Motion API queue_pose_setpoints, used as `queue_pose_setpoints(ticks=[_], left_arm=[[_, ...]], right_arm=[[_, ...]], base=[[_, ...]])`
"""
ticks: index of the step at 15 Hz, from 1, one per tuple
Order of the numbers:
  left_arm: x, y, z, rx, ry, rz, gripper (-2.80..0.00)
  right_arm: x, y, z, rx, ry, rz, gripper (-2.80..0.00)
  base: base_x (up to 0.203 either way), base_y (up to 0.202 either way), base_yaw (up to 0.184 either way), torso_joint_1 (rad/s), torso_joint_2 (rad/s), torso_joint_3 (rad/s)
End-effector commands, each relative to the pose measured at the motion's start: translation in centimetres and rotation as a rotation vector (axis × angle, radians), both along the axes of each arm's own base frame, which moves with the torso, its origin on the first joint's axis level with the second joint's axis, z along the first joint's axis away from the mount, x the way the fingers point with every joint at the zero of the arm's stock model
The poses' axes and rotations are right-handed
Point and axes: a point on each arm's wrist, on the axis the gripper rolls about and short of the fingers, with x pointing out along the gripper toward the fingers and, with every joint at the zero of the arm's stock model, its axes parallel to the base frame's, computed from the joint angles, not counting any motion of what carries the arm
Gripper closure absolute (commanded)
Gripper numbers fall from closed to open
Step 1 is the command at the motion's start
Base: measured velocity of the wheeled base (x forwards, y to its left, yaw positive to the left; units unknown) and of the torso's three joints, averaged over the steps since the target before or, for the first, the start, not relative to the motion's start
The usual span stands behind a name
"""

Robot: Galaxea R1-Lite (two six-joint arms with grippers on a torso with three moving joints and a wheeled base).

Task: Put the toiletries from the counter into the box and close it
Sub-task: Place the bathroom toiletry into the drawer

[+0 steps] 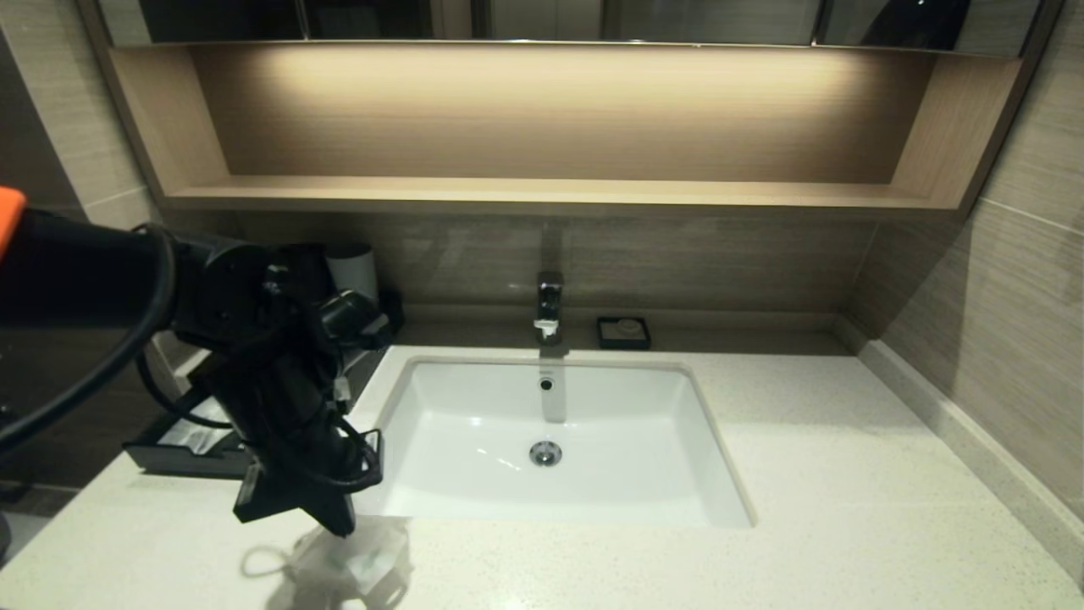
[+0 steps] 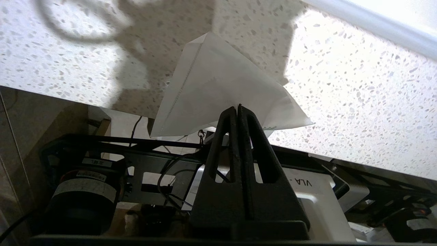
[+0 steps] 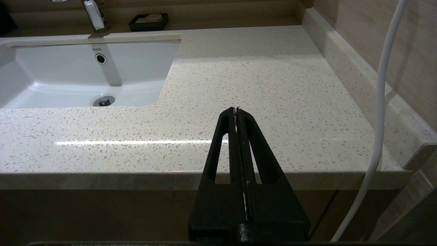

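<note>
The left hand [image 2: 238, 108] pinches a clear packet [image 2: 218, 89] by its edge, clear of the worktop [image 1: 804, 474] at its near left, presumably to carry it to the open box [image 1: 182, 449] behind; the right hand [image 3: 236, 110], closed and empty, waits off the near right edge.

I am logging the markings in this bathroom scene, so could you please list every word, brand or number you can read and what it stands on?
"TOTO": on the back wall of the white rectangular sunken basin, above the overflow hole.
"VLA": upside down, followed by a dash, on a white plastic part of the robot below the counter edge.
Small white labels on the black round motor housing: too blurred to read.
Nothing readable shows in the head view.
</note>
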Motion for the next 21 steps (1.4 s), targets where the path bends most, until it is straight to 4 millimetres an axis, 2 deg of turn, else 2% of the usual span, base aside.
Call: queue_pose_setpoints(ticks=[1, 9, 13, 21], left_arm=[[0.3, 1.7, 0.1, 0.000, 0.001, 0.034, 0.00], [1.1, 6.5, 0.5, 0.004, -0.026, 0.090, 0.00], [1.5, 8.8, 1.4, 0.005, -0.073, 0.108, 0.00], [4.0, 13.7, 3.4, 0.016, -0.196, 0.195, 0.00]], right_arm=[[0.0, 0.0, 0.0, 0.000, 0.002, 0.000, 0.00], [0.0, 0.0, 0.0, 0.000, 0.001, 0.000, 0.00], [0.0, 0.0, 0.0, 0.000, 0.002, 0.000, 0.00], [0.0, 0.0, 0.0, 0.000, 0.001, 0.000, 0.00]], base=[[0.000, 0.000, 0.000, 0.000, 0.00, 0.000], [0.000, 0.000, 0.000, 0.000, 0.00, 0.000], [0.000, 0.000, 0.000, 0.000, 0.00, 0.000], [0.000, 0.000, 0.000, 0.000, 0.00, 0.000]])
